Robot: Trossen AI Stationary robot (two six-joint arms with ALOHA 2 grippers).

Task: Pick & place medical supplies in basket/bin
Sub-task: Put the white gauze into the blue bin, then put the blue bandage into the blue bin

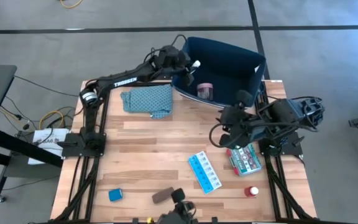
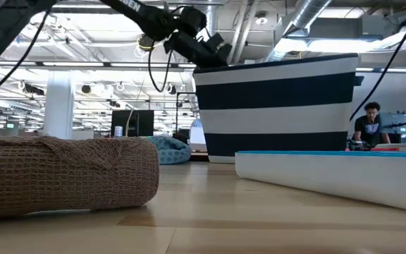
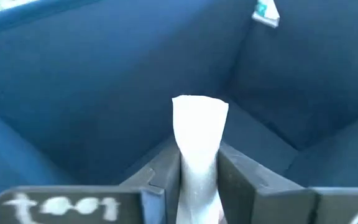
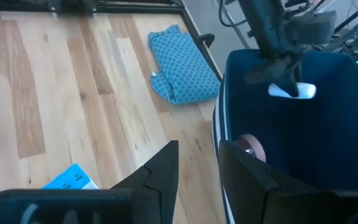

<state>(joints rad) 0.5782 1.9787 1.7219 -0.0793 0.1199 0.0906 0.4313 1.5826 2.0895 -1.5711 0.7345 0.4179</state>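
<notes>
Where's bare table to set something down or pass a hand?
Free: the wood between the teal cloth, the blue cube and the pill organiser.

Crowded: the right side, where the right gripper hangs by the green-red packet and bottle; also around the bin.

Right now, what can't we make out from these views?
- Left end effector: the white piece sits between its fingers over the bin; clamped or released, unclear.
- Pink roll: gripper finger cuts it off in the right wrist view.
- Low view: brown block blocks the table behind.
- Packet: part hidden under the right arm, high view.
</notes>
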